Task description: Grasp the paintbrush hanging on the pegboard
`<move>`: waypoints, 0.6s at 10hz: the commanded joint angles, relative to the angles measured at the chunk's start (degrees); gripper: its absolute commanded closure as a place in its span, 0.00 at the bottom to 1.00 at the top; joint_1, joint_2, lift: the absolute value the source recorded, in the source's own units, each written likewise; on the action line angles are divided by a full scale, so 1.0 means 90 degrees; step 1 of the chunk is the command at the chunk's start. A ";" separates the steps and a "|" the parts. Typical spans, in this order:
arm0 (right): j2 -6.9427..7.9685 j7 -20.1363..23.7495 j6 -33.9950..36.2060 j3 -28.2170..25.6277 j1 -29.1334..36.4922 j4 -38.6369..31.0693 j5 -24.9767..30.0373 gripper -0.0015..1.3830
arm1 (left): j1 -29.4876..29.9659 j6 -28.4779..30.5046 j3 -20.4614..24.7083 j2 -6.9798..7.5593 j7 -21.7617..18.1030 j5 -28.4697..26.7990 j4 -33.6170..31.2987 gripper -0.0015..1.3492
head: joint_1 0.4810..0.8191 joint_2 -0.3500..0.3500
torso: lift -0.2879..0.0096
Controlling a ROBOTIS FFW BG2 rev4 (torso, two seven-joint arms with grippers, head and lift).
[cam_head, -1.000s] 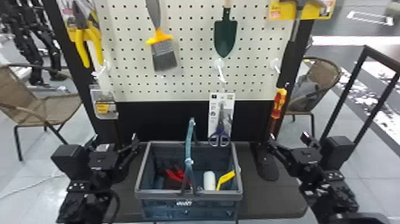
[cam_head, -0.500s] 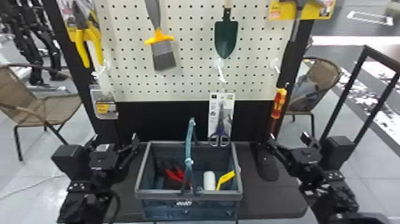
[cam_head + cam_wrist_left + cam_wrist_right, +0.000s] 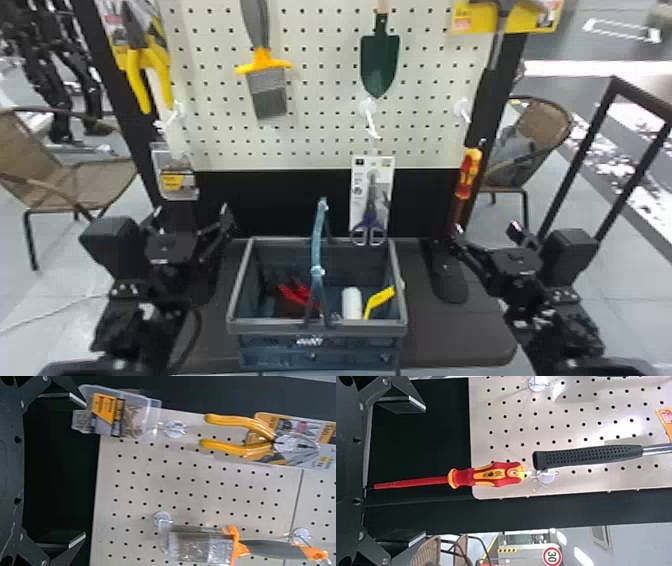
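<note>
- Setting: shop-like room with a grey floor. A white perforated pegboard (image 3: 320,125) stands on a black frame behind a black worktop (image 3: 450,325).
- Task item: a flat paintbrush with a grey handle, orange collar and grey bristles (image 3: 265,80) hangs on the board at about 11 o'clock in the head view. It is hung by the handle end, so the bristles point down and the handle faces out, free to be gripped.
- Neighbours on the board: yellow-handled pliers on a card (image 3: 145,75) at 9 o'clock of the brush, and a dark green hand trowel (image 3: 379,62) at 3 o'clock. Both are well apart from the brush, leaving room on either side of it.
- Lower down: packaged blue-handled scissors (image 3: 371,200) and a red-and-yellow screwdriver (image 3: 467,172) hang at the board's bottom edge and right post.
- A dark blue-grey plastic basket with a raised teal handle (image 3: 235,280) sits mid-worktop and holds small items. It stands between the two arms, directly below the board.
- Left tool (image 3: 77,471): low at 8 o'clock beside the basket. Its fingers are spread wide with nothing between them. Its wrist camera faces the board, with the brush off to one side of the finger line.
- Right tool (image 3: 415,471): low at 4 o'clock, also spread and empty. It faces the screwdriver side of the board.
- Judgement: the grasp has not begun. The left arm is the nearer one and must rise toward 1 o'clock and centre on the handle above the collar.
</note>
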 commanded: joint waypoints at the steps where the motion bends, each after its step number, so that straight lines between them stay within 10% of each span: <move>1: 0.0000 0.0000 0.0000 0.0000 0.0009 0.0000 0.0000 0.13 | -0.0167 0.0807 0.0078 0.0003 -0.0002 0.0072 -0.0560 0.11 | 0.20 0.50 | 0.63; 6: 0.0000 0.0000 0.0010 0.0010 0.0009 -0.0010 0.0029 0.13 | -0.1935 0.3366 0.0605 0.0178 -0.1555 0.0179 -0.1508 0.12 | 0.20 0.50 | 0.63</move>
